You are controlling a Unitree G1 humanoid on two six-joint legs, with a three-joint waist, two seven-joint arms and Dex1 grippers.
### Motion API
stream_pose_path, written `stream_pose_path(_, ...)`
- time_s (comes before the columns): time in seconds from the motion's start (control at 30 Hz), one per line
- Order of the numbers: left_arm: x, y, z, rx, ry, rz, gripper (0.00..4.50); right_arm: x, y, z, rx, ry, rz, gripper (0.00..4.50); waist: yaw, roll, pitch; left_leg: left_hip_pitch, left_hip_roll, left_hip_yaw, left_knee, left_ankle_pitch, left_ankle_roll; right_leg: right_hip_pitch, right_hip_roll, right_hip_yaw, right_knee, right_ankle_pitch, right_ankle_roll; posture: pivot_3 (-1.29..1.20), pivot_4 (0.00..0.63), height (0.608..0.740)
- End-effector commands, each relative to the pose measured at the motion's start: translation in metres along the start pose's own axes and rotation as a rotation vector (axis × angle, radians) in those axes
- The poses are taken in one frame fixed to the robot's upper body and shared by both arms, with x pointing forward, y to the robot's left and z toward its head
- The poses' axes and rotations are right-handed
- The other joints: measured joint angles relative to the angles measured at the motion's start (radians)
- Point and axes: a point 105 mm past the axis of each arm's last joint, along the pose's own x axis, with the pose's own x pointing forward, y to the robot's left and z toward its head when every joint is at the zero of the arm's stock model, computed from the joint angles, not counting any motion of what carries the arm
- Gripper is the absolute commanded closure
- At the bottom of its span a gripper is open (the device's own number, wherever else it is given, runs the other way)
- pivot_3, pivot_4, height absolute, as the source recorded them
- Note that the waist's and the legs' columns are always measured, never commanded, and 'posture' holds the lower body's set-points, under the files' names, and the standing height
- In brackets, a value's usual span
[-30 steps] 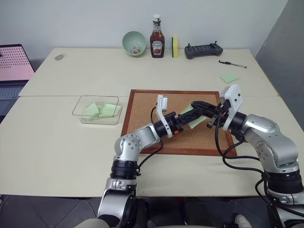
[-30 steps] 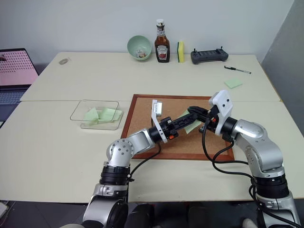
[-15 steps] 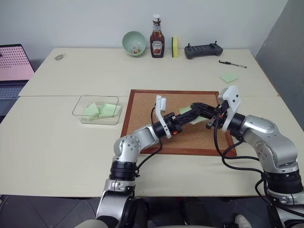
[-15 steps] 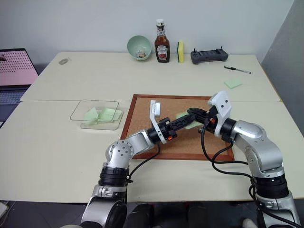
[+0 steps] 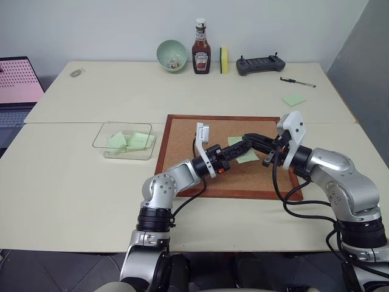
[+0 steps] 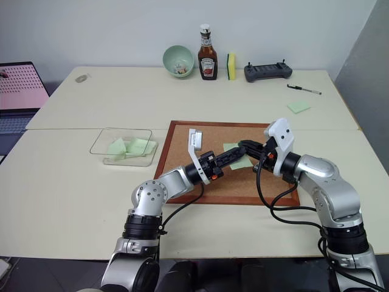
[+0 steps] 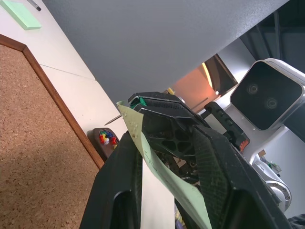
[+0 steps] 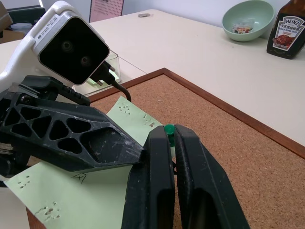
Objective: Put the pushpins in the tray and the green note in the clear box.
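The green note hangs just above the cork board, and my left gripper is shut on its edge. In the left wrist view the note runs between my two fingers. My right gripper meets it from the right. It is shut on a dark green pushpin at the note's upper corner. The tray, a small dark dish holding several coloured pushpins, sits just past the board's frame. The clear box stands left of the board with green paper scraps inside.
At the table's far edge stand a pale green bowl, a ketchup bottle, a sponge and a black controller. A pen and a green sticky note lie at back right. A laptop sits far left.
My left gripper's fingers have closed in onto the note. The right gripper has stayed shut on the green pushpin, and both arms have hardly moved.
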Motion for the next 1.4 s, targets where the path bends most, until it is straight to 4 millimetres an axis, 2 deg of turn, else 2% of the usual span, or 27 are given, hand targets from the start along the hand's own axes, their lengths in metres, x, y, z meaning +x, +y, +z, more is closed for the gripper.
stream_pose_path(0.03,-0.003,0.010,-0.021,0.001,0.107,0.077,3.25,-0.004,-0.004,0.035,-0.066,-0.112,-0.011,4.50,0.000,0.000,0.000,0.000,0.000,0.000,0.000,0.000,0.000,0.000,0.000,0.000,0.000,0.000,0.000,0.00,0.150,0.740)
stream_pose_path(0.23,-0.016,0.017,-0.021,0.026,0.118,0.123,3.25,-0.005,-0.008,0.041,-0.048,-0.133,-0.015,4.50,-0.001,0.000,0.000,0.000,0.000,0.000,0.000,0.000,0.000,0.000,0.000,0.000,0.000,0.000,0.000,0.00,0.150,0.740)
stream_pose_path(0.5,-0.019,0.023,-0.018,0.131,0.122,0.121,3.25,-0.004,-0.012,0.043,-0.007,-0.147,-0.027,4.50,0.000,0.000,0.000,0.000,0.000,0.000,0.000,0.000,0.000,0.000,0.000,0.000,0.000,0.000,0.000,0.00,0.150,0.740)
stream_pose_path(0.73,-0.026,0.027,-0.009,0.108,0.091,0.083,3.25,-0.004,-0.021,0.047,-0.010,-0.161,-0.060,4.50,0.000,0.000,0.000,0.000,0.000,0.000,0.000,0.000,0.000,0.000,0.000,0.000,0.000,0.000,0.000,0.00,0.150,0.740)
stream_pose_path(0.8,-0.023,0.027,-0.005,0.109,0.076,0.078,2.55,-0.004,-0.021,0.047,-0.008,-0.160,-0.057,4.50,0.000,0.000,0.000,0.000,0.000,0.000,0.000,0.000,0.000,-0.001,0.000,0.000,0.000,0.000,0.000,0.00,0.150,0.740)
stream_pose_path(0.87,-0.020,0.023,-0.002,0.112,0.064,0.058,2.35,-0.004,-0.020,0.046,-0.004,-0.159,-0.054,4.50,-0.003,0.002,0.000,0.000,0.000,0.000,0.000,0.000,0.000,-0.001,0.000,0.000,0.000,0.000,0.000,0.00,0.150,0.740)
stream_pose_path(1.07,-0.017,0.017,-0.001,0.102,0.066,0.030,1.17,-0.004,-0.018,0.046,-0.001,-0.161,-0.051,4.50,-0.001,0.001,0.000,-0.002,0.000,-0.001,0.000,0.000,0.000,-0.002,0.000,0.000,0.001,0.000,0.000,0.00,0.150,0.740)
stream_pose_path(1.3,-0.015,0.012,0.004,0.110,0.053,0.012,1.17,-0.004,-0.017,0.046,-0.003,-0.161,-0.048,4.50,-0.001,0.001,0.000,-0.002,0.000,0.000,0.000,0.000,0.000,-0.003,0.000,0.000,0.001,0.000,0.000,0.00,0.150,0.740)
stream_pose_path(1.4,-0.016,0.017,0.005,0.148,0.043,0.052,1.17,-0.004,-0.016,0.045,-0.002,-0.159,-0.047,4.50,-0.001,0.001,0.000,-0.002,0.000,0.000,0.000,0.000,0.000,-0.003,0.000,0.000,0.001,0.000,0.000,0.00,0.150,0.740)
